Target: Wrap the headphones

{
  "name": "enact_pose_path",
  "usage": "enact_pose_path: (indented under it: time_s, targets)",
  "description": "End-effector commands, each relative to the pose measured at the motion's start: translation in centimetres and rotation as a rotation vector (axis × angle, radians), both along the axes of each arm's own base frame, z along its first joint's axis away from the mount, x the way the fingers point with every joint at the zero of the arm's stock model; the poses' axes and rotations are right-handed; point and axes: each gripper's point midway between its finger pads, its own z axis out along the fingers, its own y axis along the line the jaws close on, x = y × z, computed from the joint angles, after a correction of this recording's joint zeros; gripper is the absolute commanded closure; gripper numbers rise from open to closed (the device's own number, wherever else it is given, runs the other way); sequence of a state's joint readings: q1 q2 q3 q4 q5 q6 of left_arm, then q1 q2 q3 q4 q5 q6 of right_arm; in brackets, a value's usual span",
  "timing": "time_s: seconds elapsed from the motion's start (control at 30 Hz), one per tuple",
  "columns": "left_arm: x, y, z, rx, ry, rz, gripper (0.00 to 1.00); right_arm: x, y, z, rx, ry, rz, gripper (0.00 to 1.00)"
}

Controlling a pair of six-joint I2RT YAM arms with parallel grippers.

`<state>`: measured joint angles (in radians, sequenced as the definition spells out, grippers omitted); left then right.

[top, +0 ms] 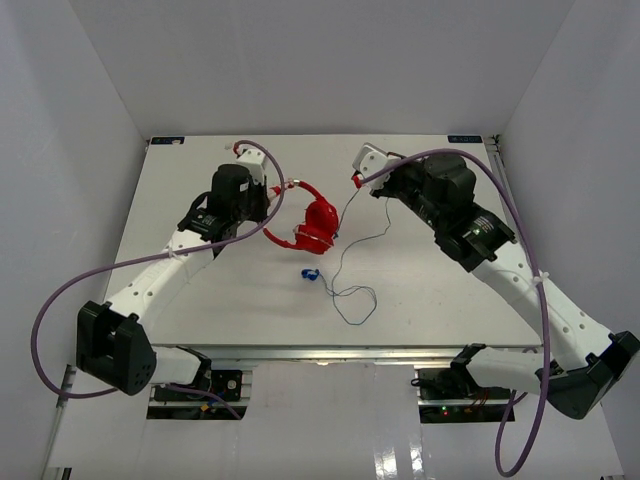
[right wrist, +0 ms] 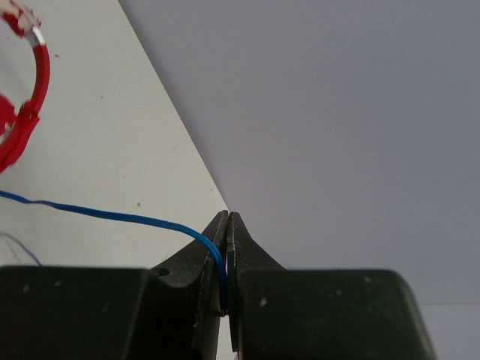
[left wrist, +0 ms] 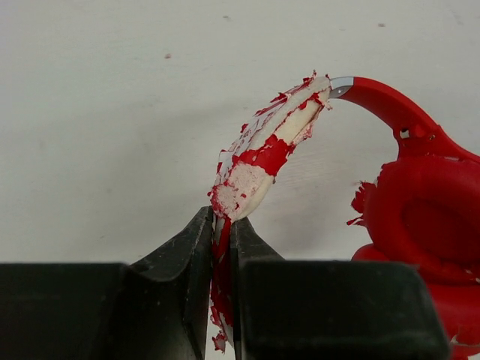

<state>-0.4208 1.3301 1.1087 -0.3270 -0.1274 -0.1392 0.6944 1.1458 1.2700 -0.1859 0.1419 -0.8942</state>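
Headphones (top: 316, 226) lie between claws: left claw (left wrist: 222, 229) pinches headband (left wrist: 262, 154), right claw (right wrist: 227, 229) pinches cable (right wrist: 112, 216) on their right.

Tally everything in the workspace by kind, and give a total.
Red plastic over-ear headphones with thin blue cable: 1
White-and-black robot arms: 2
Thick purple robot cables: 2
Total: 5
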Motion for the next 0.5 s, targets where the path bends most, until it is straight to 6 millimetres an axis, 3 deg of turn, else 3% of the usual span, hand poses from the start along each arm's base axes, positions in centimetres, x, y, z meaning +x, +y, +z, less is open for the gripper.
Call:
enact_pose_path:
  time_s: [0.0,0.27,0.4,0.47]
  targets:
    - [-2.5,-5.9,6.5,-0.187,-0.173,-0.316,1.0,1.2,1.1,2.1,-0.021,-0.037,0.004,0.92]
    - [-8.0,-9.9,6.3,-0.26,-0.153,-0.601,1.0,2.9,4.3,-1.1,0.072,0.088,0.088,0.92]
    - [-9.7,-11.1,7.3,-0.301,-0.158,-0.659,1.0,3.6,5.8,-4.2,0.132,0.221,0.126,0.92]
    - [-10.2,-11.4,8.2,-0.323,-0.176,-0.664,1.0,4.4,5.3,-6.0,0.158,0.28,0.097,0.92]
